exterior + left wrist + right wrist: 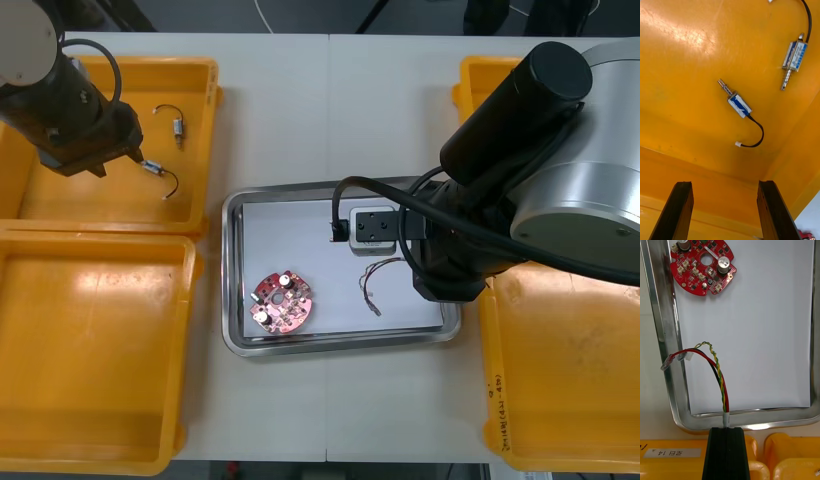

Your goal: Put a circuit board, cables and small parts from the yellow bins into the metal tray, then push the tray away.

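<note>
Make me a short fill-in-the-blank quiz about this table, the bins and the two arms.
1. The right pincer is shut on a red and yellow ____.
2. The round red board lies inside the metal ____.
3. The left pincer hangs ____ above a yellow bin.
Missing words: cable; tray; open.

the bins (100, 350) are yellow. the tray (290, 235) has a shiny silver rim and a white inside. the circuit board (282, 301) is red, dotted with white plugs, black chips and silver cans. the cable (720, 382) twists red, yellow, black and green strands, with clear and white ends. the small metal parts (739, 105) are silver with blue-and-white labels, black leads and white plugs. the left tool (724, 185) and right tool (727, 429) are black. the tabletop (300, 120) is pale.
</note>
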Robot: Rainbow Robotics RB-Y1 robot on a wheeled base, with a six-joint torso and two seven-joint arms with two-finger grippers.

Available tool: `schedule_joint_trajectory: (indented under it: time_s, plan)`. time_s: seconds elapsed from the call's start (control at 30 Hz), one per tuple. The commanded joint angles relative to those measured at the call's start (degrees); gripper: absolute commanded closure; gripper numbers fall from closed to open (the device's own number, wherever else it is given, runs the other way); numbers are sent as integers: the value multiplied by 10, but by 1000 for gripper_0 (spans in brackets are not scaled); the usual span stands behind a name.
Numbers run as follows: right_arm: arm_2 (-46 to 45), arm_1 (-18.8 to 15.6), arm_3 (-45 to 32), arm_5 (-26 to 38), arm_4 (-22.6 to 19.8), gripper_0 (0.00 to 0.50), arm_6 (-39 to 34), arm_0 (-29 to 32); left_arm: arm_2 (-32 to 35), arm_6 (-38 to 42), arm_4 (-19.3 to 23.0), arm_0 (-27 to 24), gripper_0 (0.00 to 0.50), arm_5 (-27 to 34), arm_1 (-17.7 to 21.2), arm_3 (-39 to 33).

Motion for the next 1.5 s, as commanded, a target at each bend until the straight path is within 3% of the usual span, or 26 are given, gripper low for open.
schedule_joint_trajectory:
  time_s: [0.03, 0.27, 0.53, 0.7, 1.13, 1.43, 1.47, 1.5]
  plan:
    - [15, 26, 34, -19, 11, 500, 42, -19, 12, 7, -6, -55, 0, -16, -2, 45]
    - [72, 52, 63, -61, 77, 500, 51, -18, 8, 6, -20, -93, 0, -54, -32, 132]
    - [121, 71, 128, -110, 94, 500, 55, -11, -13, 8, -33, -125, 0, -108, -61, 227]
    - [158, 72, 143, -152, 131, 500, 53, -4, -22, 9, -37, -135, 0, -146, -75, 278]
    - [204, 69, 222, -223, 140, 500, 54, -2, -42, 8, -47, -151, 0, -210, -98, 368]
    - [212, 62, 225, -236, 144, 500, 53, 3, -79, 11, -45, -151, 0, -228, -99, 391]
    - [211, 63, 225, -236, 147, 490, 54, 3, -81, 12, -45, -151, 0, -233, -100, 395]
    - [211, 63, 225, -235, 149, 315, 52, 3, -83, 10, -45, -151, 0, -239, -101, 401]
